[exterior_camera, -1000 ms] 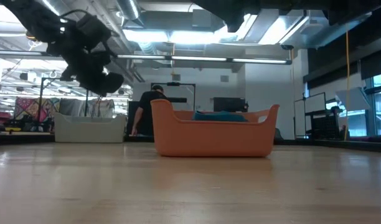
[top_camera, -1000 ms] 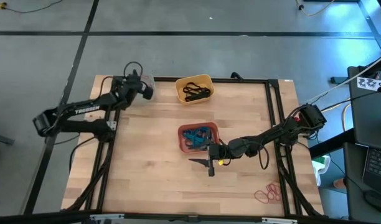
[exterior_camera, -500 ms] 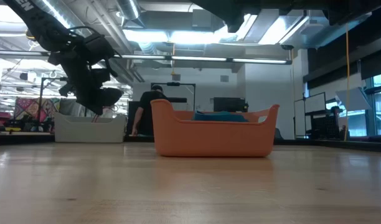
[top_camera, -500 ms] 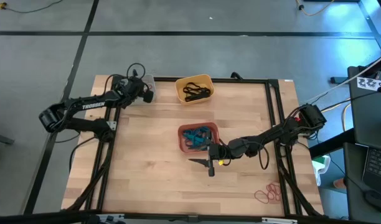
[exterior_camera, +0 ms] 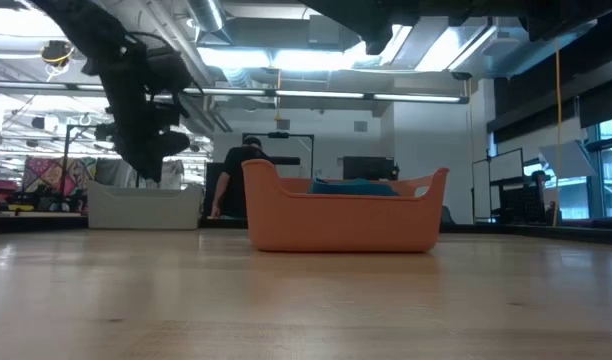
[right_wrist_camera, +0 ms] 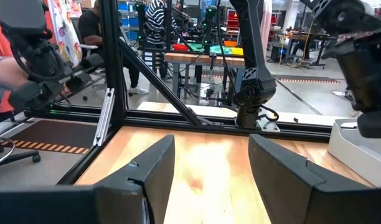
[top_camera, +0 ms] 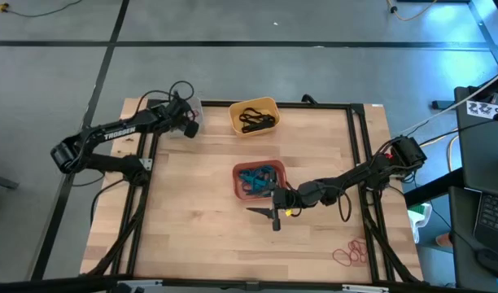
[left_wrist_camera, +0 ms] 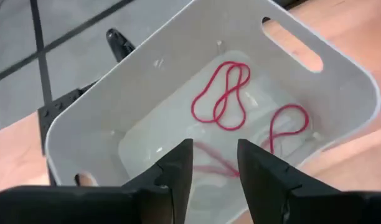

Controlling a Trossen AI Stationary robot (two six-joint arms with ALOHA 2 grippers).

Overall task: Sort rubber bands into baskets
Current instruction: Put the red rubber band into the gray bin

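My left gripper [top_camera: 186, 124] hangs open, pointing down over the pale white basket [left_wrist_camera: 116, 106] at the table's far left corner. That basket holds red rubber bands [left_wrist_camera: 223, 94], and a blurred red band [left_wrist_camera: 210, 163] shows between the fingers, lower in the basket. My right gripper [top_camera: 265, 218] stands open and level beside the near side of the salmon basket [top_camera: 259, 181], with nothing between its fingers [right_wrist_camera: 147, 174]. The salmon basket holds blue bands [top_camera: 260, 173]; the yellow basket [top_camera: 255, 115] holds black bands [top_camera: 255, 119]. More red bands [top_camera: 351, 255] lie on the table at the near right.
A dark metal frame [top_camera: 359, 146] runs round the table's edges. Bare wood lies between the baskets and the near edge. In the low view the salmon basket [exterior_camera: 341, 215] stands mid-table and the white basket [exterior_camera: 144, 205] farther back; a person sits beyond the table [exterior_camera: 236, 175].
My left gripper has tipped from a shallow slant to pointing steeply down and has drawn in a little over the white basket at the far left corner. My right arm has kept still.
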